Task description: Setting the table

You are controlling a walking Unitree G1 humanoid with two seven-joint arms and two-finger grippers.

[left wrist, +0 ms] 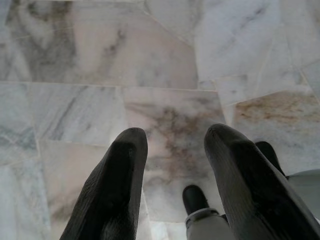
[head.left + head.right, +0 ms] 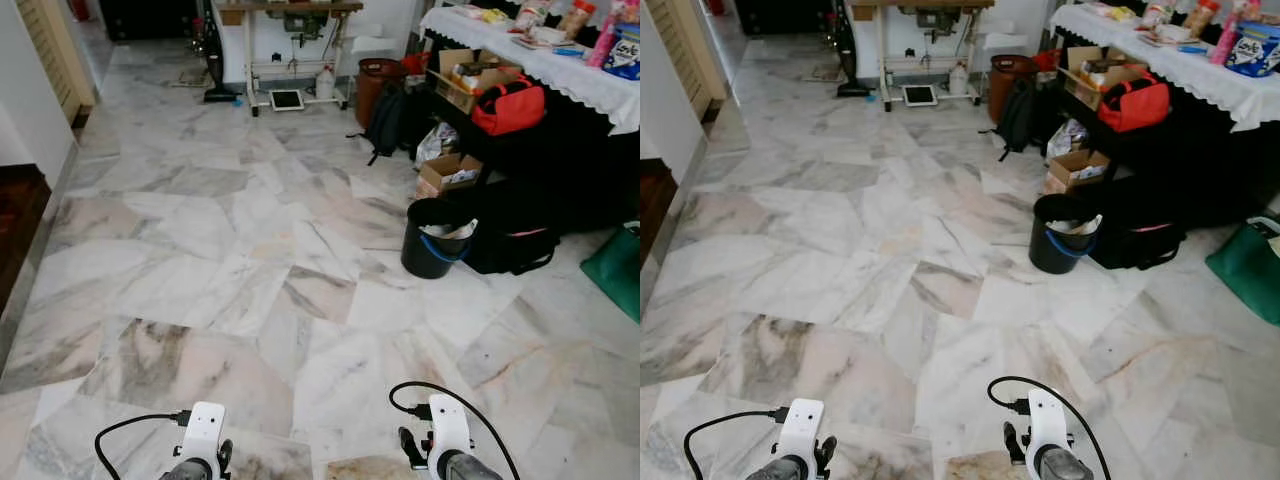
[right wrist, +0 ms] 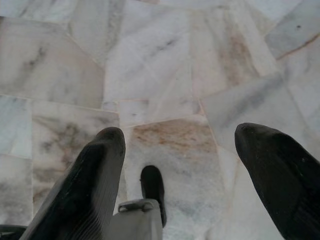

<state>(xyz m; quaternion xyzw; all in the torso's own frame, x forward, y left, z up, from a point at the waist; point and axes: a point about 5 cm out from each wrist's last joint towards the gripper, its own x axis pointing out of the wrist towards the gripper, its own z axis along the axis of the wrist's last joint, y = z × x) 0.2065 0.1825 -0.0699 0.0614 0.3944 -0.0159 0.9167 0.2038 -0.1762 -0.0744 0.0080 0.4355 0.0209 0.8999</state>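
Observation:
A table (image 2: 560,72) under a white lace-edged cloth stands at the far right, and packets, a bottle and a blue box (image 2: 625,50) lie on top of it. Both my arms hang low at the near edge, well short of the table: left arm (image 2: 203,440), right arm (image 2: 447,430). My left gripper (image 1: 172,137) points down at the marble floor, open, with nothing between its fingers. The right gripper (image 3: 180,132) also faces the floor, open wide and holding nothing.
Under and beside the table sit a red bag (image 2: 508,105), cardboard boxes (image 2: 450,172), a black bucket (image 2: 432,240), a black bag (image 2: 515,245) and a green bag (image 2: 615,270). A black backpack (image 2: 388,120) and a sewing table (image 2: 290,40) stand at the back. Marble floor (image 2: 250,250) stretches ahead.

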